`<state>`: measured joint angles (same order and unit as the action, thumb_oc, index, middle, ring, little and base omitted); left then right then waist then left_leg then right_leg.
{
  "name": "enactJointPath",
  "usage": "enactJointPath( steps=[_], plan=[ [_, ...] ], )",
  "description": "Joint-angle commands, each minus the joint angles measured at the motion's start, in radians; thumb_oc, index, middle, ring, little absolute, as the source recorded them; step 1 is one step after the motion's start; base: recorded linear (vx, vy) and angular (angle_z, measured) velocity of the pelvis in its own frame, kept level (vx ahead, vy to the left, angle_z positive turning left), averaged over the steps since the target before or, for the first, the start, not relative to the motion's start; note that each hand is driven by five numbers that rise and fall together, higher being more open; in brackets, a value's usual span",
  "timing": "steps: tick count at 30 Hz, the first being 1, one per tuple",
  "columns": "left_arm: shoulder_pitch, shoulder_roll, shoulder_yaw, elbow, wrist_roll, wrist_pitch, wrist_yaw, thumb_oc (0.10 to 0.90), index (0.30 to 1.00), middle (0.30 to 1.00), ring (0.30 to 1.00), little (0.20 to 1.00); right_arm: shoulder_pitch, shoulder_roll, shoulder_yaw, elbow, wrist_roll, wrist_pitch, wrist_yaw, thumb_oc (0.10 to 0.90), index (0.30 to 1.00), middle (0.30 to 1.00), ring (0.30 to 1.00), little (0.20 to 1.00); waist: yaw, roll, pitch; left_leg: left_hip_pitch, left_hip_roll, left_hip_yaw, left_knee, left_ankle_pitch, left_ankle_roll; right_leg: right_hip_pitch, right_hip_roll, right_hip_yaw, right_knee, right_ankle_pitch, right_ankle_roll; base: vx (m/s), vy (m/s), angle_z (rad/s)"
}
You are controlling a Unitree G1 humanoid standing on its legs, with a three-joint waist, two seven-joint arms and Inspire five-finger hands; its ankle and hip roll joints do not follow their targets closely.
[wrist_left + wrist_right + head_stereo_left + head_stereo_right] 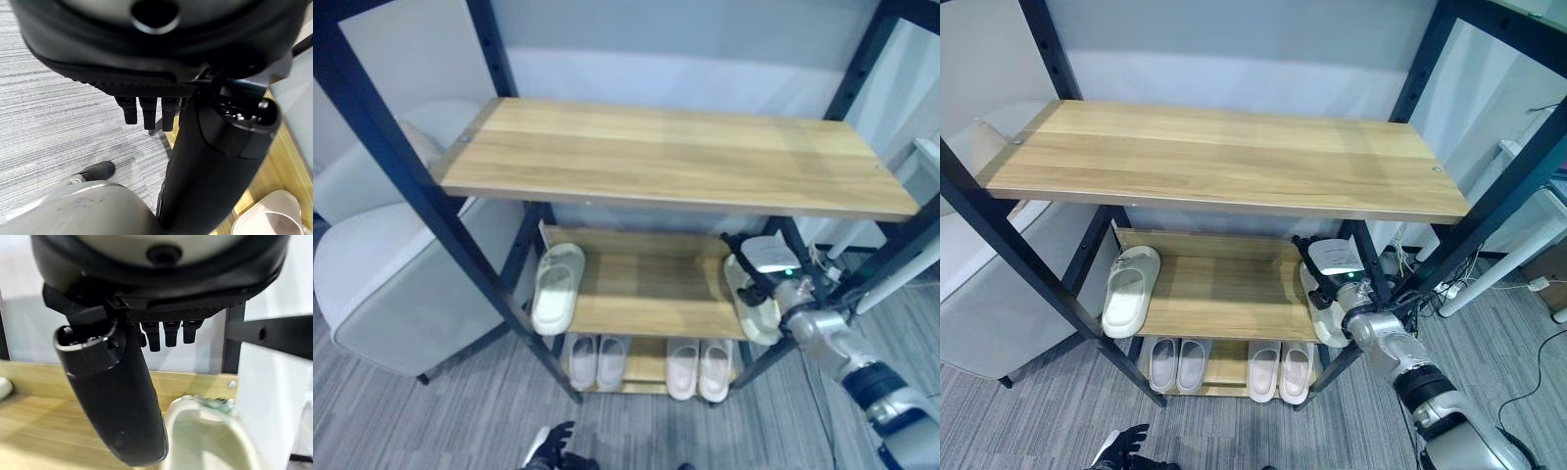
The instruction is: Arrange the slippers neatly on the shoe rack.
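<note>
The shoe rack (pixel 675 157) has three wooden shelves in a black frame. One pale slipper (pixel 557 287) lies at the left end of the middle shelf, toe towards the front. A second pale slipper (pixel 754 313) lies at the right end, partly over the shelf's front right corner. My right hand (pixel 752 269) reaches in under the top shelf and hovers just above this slipper (pixel 205 435), fingers straight and thumb out, so it is open. My left hand (pixel 551 446) hangs low near the floor in front of the rack, open and holding nothing.
Two pairs of pale slippers (pixel 597 360) (pixel 698 368) stand side by side on the bottom shelf. A light grey armchair (pixel 382 264) stands against the rack's left side. White furniture legs (pixel 1508 269) and cables lie to the right on grey carpet.
</note>
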<state>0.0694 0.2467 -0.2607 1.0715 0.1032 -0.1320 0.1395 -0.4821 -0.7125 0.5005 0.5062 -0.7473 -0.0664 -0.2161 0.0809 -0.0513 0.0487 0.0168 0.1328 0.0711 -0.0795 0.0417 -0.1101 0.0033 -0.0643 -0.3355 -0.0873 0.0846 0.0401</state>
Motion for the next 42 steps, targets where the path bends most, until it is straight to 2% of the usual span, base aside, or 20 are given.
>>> enactJointPath(
  steps=[1, 5, 11, 21, 23, 24, 25, 33, 42],
  plan=[
    [-0.035, -0.041, -0.061, 0.072, 0.032, -0.023, -0.017, 0.800, 0.900, 0.900, 0.900, 0.900, -0.160, -0.107, -0.013, -0.029, -0.035, 0.002, -0.033, 0.800, 0.900, 0.900, 0.900, 0.900, 0.003, -0.038, -0.014, -0.012, -0.040, 0.028, -0.008, -0.038, 0.015, 0.070, -0.095, -0.004, 0.015, -0.062, 0.131, 0.00, 0.000, 0.00],
    [-0.029, -0.036, -0.062, 0.073, 0.033, -0.025, -0.025, 0.800, 0.900, 0.900, 0.900, 0.900, -0.182, -0.166, 0.035, -0.015, -0.066, -0.008, -0.008, 0.800, 0.900, 0.900, 0.900, 0.900, 0.006, -0.046, -0.014, -0.010, -0.043, 0.025, -0.008, -0.042, 0.016, 0.068, -0.096, 0.000, 0.014, -0.060, 0.133, 0.00, 0.000, 0.00],
    [-0.016, -0.027, -0.053, 0.081, 0.032, -0.024, -0.027, 0.800, 0.900, 0.900, 0.900, 0.900, -0.219, -0.187, 0.100, 0.037, -0.088, -0.013, 0.018, 0.800, 0.900, 0.900, 0.900, 0.900, 0.019, -0.057, -0.013, -0.012, -0.044, 0.021, -0.008, -0.043, 0.017, 0.065, -0.096, 0.003, 0.010, -0.058, 0.136, 0.00, 0.000, 0.00],
    [-0.021, -0.025, -0.062, 0.079, 0.019, -0.028, -0.025, 0.800, 0.900, 0.900, 0.900, 0.900, -0.264, -0.106, 0.173, 0.186, -0.081, 0.002, 0.031, 0.800, 0.900, 0.900, 0.900, 0.900, 0.036, -0.059, -0.001, -0.039, -0.045, 0.006, -0.008, -0.033, 0.014, 0.045, -0.100, -0.003, 0.006, -0.054, 0.136, -0.01, 0.000, 0.01],
    [-0.022, -0.025, -0.067, 0.073, 0.015, -0.029, -0.024, 0.800, 0.900, 0.900, 0.900, 0.900, -0.271, -0.084, 0.187, 0.227, -0.076, 0.006, 0.035, 0.654, 0.681, 0.681, 0.681, 0.681, 0.041, -0.058, 0.001, -0.045, -0.046, 0.001, -0.008, -0.031, 0.014, 0.041, -0.101, -0.007, 0.005, -0.053, 0.136, 0.00, 0.000, 0.00],
    [-0.022, -0.025, -0.070, 0.070, 0.013, -0.030, -0.024, 0.800, 0.900, 0.900, 0.900, 0.900, -0.274, -0.072, 0.191, 0.241, -0.069, 0.006, 0.037, 0.449, 0.373, 0.373, 0.373, 0.373, 0.042, -0.058, 0.002, -0.048, -0.047, -0.001, -0.008, -0.029, 0.014, 0.039, -0.101, -0.008, 0.005, -0.052, 0.135, -0.01, 0.003, 0.04],
    [-0.022, -0.025, -0.072, 0.069, 0.012, -0.030, -0.023, 0.800, 0.900, 0.900, 0.900, 0.900, -0.276, -0.063, 0.195, 0.252, -0.064, 0.006, 0.041, 0.400, 0.300, 0.300, 0.300, 0.300, 0.045, -0.058, 0.003, -0.049, -0.047, -0.004, -0.008, -0.028, 0.014, 0.039, -0.102, -0.009, 0.005, -0.052, 0.135, -0.02, 0.012, 0.09],
    [-0.019, -0.024, -0.070, 0.075, 0.012, -0.033, -0.017, 0.800, 0.900, 0.900, 0.900, 0.900, -0.270, -0.020, 0.174, 0.251, -0.009, 0.004, 0.031, 0.400, 0.300, 0.300, 0.300, 0.300, 0.050, -0.054, 0.007, -0.056, -0.051, -0.019, -0.008, -0.026, 0.015, 0.040, -0.107, -0.017, 0.005, -0.050, 0.135, 0.00, 0.013, 0.11],
    [-0.022, -0.025, -0.068, 0.076, 0.007, -0.035, -0.008, 0.800, 0.900, 0.900, 0.900, 0.900, -0.284, 0.037, 0.131, 0.127, 0.041, -0.012, 0.005, 0.405, 0.307, 0.307, 0.307, 0.307, 0.066, -0.058, 0.010, -0.050, -0.052, -0.025, -0.008, -0.031, 0.021, 0.042, -0.110, -0.015, 0.006, -0.046, 0.135, 0.00, 0.001, 0.00]
  ],
)
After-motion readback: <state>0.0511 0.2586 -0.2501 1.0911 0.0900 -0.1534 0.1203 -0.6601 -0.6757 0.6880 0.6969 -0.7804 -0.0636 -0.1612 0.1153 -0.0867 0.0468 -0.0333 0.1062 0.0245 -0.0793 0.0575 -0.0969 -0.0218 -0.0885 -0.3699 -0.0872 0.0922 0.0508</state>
